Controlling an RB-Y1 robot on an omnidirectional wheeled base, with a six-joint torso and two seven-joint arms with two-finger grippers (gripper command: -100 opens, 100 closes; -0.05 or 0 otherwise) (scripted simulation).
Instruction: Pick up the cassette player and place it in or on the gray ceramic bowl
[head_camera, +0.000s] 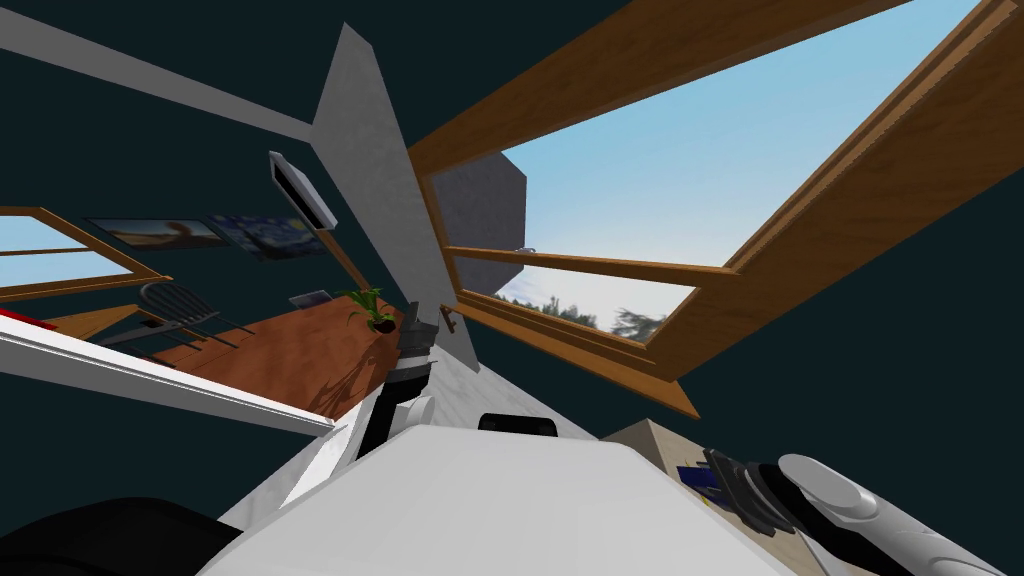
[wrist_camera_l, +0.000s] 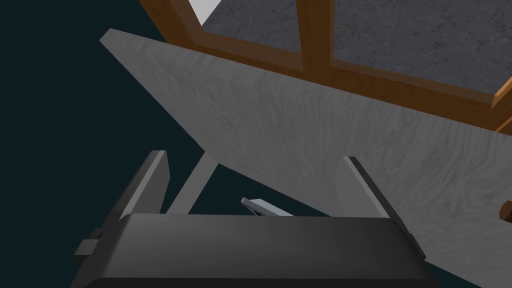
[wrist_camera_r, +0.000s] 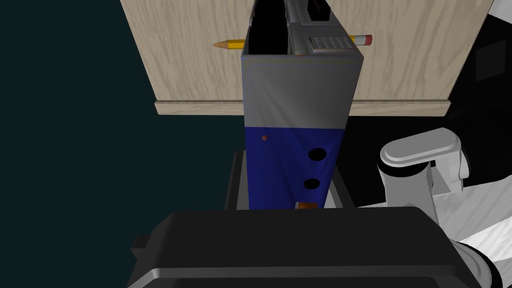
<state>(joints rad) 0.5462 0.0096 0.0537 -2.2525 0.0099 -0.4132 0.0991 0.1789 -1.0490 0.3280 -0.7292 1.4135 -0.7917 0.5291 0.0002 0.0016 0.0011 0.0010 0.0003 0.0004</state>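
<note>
The right gripper (wrist_camera_r: 287, 172) shows its dark body closest. Its two fingers (wrist_camera_r: 234, 175) pinch the blue lower half of the cassette player (wrist_camera_r: 300, 95) from both sides. The player's grey upper half juts past the fingertips, across the front edge of a pale wooden table (wrist_camera_r: 400, 75). A yellow pencil (wrist_camera_r: 229, 44) lies on the table top near that edge, its middle hidden behind the player. I cannot tell whether the player touches the table. Beside the table's corner spreads a plain dark teal surface.

From the head, the right forearm (head_camera: 850, 505) lies low on the robot's right, with a sliver of the blue player at its wrist, just over the table's corner. The left arm (head_camera: 405, 372) rises up the middle toward the lower corner of a brown window frame (head_camera: 600, 345), beside a slanted grey board (head_camera: 370, 150). Well off to the left are a wooden floor (head_camera: 290, 355), a chair (head_camera: 180, 305) and a small plant (head_camera: 372, 308).

At the left wrist, the left gripper (wrist_camera_l: 257, 185) has its fingers spread wide, with only air between them. The grey board and the window frame lie beyond them.
</note>
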